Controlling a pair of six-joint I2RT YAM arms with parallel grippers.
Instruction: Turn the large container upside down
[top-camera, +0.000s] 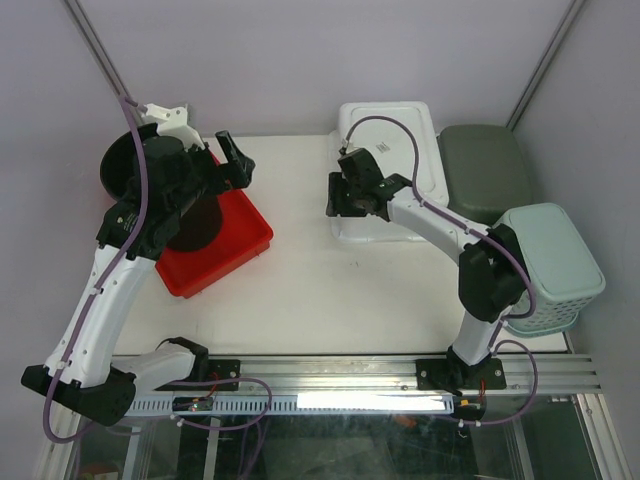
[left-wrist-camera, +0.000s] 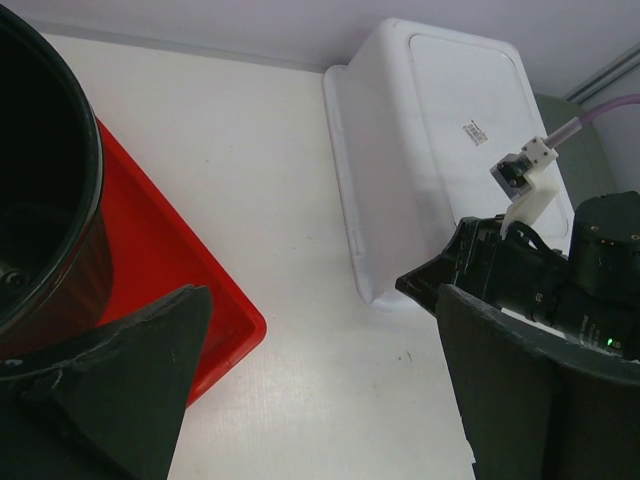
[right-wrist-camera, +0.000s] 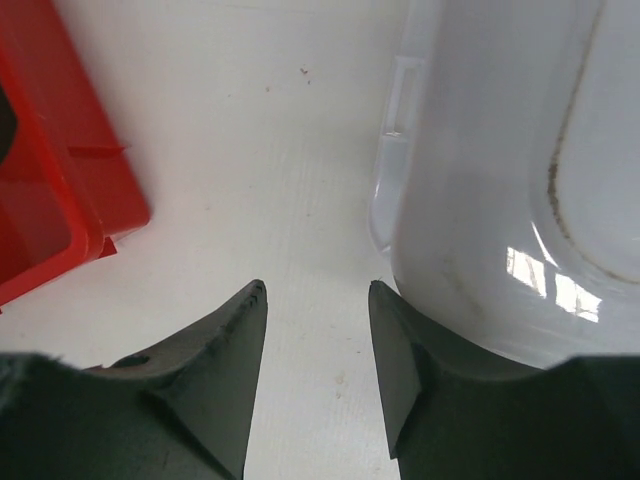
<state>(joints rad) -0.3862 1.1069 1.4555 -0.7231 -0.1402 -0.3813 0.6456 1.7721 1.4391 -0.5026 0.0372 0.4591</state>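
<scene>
Right jaws apart, beside large container (right-wrist-camera: 480, 200)

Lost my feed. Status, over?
Left gripper open, empty. Right gripper open, empty, beside white container. Container bottom-up on table. Red tray apart, nothing blocking.

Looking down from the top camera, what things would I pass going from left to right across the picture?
First the black bucket → red tray → white container → dark green tub → mint basket.

I see a red tray (top-camera: 240, 245) on the worktop (top-camera: 300, 285), a black bucket (left-wrist-camera: 45, 200) by it, and a dark green tub (top-camera: 485, 170) and pale green basket (top-camera: 555, 265) at right.
</scene>
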